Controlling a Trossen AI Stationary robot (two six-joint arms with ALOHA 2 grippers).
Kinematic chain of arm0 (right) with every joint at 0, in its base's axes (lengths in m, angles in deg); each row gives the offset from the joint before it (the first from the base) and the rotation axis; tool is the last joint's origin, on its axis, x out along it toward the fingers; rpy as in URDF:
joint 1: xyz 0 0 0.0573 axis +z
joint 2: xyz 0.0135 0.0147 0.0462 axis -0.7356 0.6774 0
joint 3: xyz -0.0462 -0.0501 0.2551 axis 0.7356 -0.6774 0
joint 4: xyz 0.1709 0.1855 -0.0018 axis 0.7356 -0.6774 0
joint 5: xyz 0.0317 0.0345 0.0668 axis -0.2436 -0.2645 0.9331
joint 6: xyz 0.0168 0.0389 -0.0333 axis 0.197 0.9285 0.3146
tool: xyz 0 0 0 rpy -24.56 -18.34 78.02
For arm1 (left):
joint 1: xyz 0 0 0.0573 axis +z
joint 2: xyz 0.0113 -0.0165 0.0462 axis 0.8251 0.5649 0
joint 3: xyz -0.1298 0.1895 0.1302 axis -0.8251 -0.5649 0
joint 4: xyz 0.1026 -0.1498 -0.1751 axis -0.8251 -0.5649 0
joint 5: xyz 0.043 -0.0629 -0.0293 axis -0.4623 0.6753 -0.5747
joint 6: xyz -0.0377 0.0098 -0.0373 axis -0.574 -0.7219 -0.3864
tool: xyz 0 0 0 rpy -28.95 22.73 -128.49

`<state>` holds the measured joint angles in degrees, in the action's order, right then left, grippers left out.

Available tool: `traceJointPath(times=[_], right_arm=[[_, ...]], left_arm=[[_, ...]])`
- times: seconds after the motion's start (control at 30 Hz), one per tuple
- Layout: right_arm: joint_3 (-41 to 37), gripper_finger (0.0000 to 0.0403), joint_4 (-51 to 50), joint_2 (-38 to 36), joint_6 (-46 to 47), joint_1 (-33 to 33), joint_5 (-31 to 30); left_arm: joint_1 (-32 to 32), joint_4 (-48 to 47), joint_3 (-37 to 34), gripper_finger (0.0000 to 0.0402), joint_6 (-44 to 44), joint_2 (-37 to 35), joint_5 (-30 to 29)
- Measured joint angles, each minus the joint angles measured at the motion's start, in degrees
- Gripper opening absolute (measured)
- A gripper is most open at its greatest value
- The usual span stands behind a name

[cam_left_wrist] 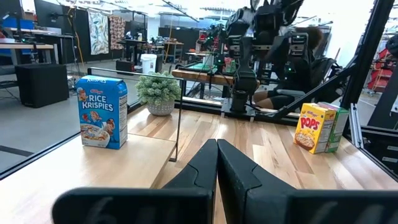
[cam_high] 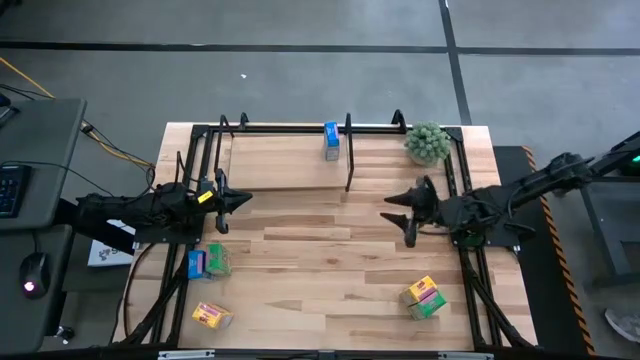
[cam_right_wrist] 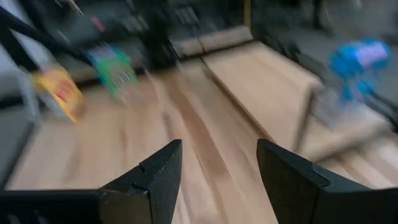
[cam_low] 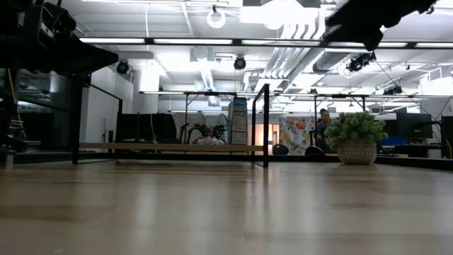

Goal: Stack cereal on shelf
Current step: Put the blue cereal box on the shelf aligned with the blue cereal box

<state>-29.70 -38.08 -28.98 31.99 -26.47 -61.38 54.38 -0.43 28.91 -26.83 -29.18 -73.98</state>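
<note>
Right gripper was held wide, empty; left gripper shut. Blue box at 12 o'clock on shelf could be toppled by a careless approach.

A blue printed cardboard cereal box stands on the black-tubed, pale-board shelf; yellow and green boxes near right; fuzzy green plant far right.
</note>
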Motion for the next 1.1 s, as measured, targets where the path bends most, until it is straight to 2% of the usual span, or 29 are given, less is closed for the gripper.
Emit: traceJointPath(times=[0.17, 0.37, 0.47, 0.6, 0.8, 0.97, 1.1], right_arm=[[-7.8, 0.0200, 21.9, -1.2, -9.5, -0.4, 3.3], [-8.8, 0.0200, 30.8, 0.9, -13.5, -0.4, 4.3], [-8.8, 0.0200, 32.4, 2.6, -13.8, -0.4, 5.6], [-8.8, 0.0200, 32.5, 5.1, -15.1, -0.6, 6.1], [-8.8, 0.0200, 33.9, 7.3, -15.3, -2.0, 5.7], [-8.8, 0.0200, 35.0, 7.6, -14.9, -2.5, 6.0], [-8.8, 0.0200, 35.6, 7.6, -14.9, -2.5, 6.0]], left_arm=[[0.0, 0.9, 0.0, 0.0003, -2.6, 0.0, 0.0], [0.0, 2.2, 0.0, 0.0003, -5.0, 0.0, 0.0], [0.0, 6.0, 0.0, 0.0003, -8.4, 0.1, -0.9], [0.0, 16.0, 0.0, 0.0003, -16.3, 1.0, -2.2], [-0.2, 30.5, 0.1, 0.0003, -17.7, 3.8, 0.0], [-2.2, 34.3, 0.1, 0.0003, -18.2, 10.1, 4.6], [-4.7, 33.3, 3.9, 0.0012, -17.2, 17.1, 3.9]])
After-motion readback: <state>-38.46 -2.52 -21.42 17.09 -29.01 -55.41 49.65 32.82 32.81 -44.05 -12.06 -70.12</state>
